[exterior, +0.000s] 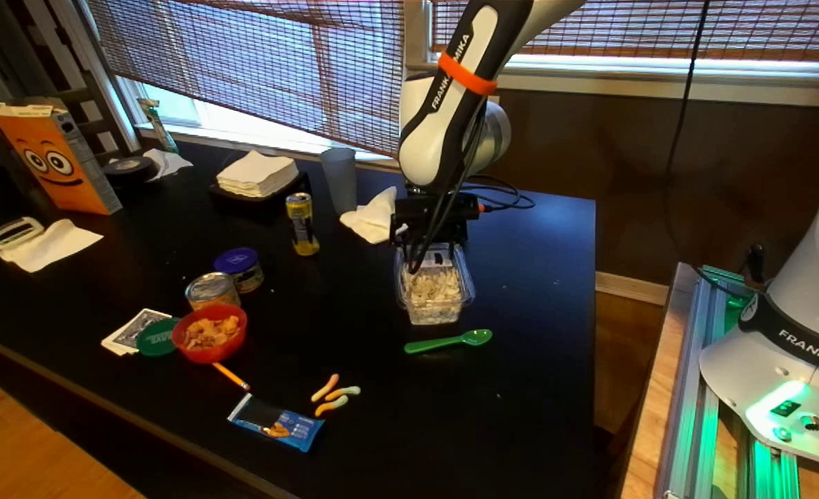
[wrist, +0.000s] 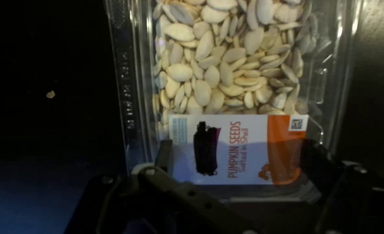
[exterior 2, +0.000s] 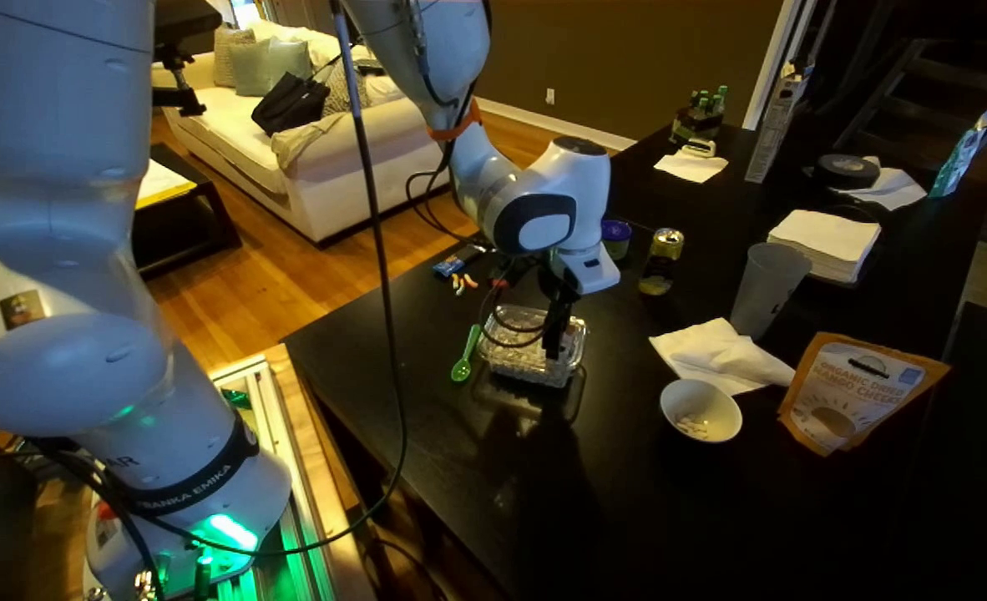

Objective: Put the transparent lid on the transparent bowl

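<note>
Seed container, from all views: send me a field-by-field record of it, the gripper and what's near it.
Transparent bowl: on the dark table, holding pumpkin seeds
Labelled transparent lid: seems to lie over the seeds; full seating cannot be told
Gripper: open, over the lid's labelled end; contact unclear
Beside bowl: green spoon
Further off: white bowl, drink can, crumpled napkin

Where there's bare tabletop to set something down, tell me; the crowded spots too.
Bare: between the tub, can and clear bowl; also, in an exterior view, between clear bowl and white bowl. Crowded: around the red bowl, where tin, green lid, cards and pencil cluster.
</note>
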Action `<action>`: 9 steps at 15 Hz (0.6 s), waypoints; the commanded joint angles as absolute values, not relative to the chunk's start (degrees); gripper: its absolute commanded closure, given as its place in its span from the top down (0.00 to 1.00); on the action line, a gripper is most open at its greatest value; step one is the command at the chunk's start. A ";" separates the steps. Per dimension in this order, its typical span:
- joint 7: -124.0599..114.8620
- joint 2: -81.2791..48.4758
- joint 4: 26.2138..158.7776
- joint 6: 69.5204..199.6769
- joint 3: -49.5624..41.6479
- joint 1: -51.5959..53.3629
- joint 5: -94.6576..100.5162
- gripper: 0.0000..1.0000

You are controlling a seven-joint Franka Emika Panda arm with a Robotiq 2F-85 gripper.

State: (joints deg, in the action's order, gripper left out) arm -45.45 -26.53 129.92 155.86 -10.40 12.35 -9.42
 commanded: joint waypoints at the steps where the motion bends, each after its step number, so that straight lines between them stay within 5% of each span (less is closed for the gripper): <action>1: -48.35 -22.52 134.45 157.25 -10.89 14.16 -5.93 1.00; 9: -48.17 -19.28 138.25 156.64 -7.87 15.24 -5.47 1.00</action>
